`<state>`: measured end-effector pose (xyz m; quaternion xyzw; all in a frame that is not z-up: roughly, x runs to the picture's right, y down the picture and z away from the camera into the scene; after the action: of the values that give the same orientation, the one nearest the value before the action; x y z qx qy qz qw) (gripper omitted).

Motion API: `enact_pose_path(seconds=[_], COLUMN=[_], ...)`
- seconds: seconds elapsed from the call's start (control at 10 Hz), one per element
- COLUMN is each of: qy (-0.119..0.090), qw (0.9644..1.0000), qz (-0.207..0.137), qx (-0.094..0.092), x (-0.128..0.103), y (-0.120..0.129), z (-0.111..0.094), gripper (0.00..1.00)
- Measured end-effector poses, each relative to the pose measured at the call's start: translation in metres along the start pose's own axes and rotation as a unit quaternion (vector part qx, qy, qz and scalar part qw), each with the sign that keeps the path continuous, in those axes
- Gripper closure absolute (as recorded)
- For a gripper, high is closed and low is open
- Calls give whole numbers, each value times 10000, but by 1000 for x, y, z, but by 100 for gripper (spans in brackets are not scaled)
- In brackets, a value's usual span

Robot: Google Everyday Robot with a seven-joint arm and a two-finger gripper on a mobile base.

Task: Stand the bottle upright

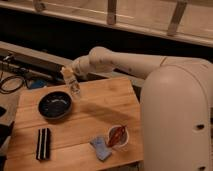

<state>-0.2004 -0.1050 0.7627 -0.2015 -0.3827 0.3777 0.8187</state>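
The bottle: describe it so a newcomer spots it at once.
On the wooden table, find the dark bowl at left. By the bowl's upper right rim, just below the arm's pincer, is the bottle: slim, clear, the only see-through item there.

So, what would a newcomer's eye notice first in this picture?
The bulky white robot arm fills the picture's right side and reaches across the wooden table. Its tool is left of the picture's middle, at the small clear plastic bottle, beside the round dark bowl.

Gripper (67, 75) meets bottle (75, 90) (beside the bowl (55, 105)) in a blur, perhaps touching.
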Motion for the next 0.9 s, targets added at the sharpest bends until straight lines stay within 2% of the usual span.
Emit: enact_pose_path(seconds=[0.3, 0.9], qy=[-108, -375], qw=[9998, 9966], qz=[55, 568], qx=[165, 463], x=[13, 58], y=[-8, -27], z=[-5, -6], gripper=[81, 81])
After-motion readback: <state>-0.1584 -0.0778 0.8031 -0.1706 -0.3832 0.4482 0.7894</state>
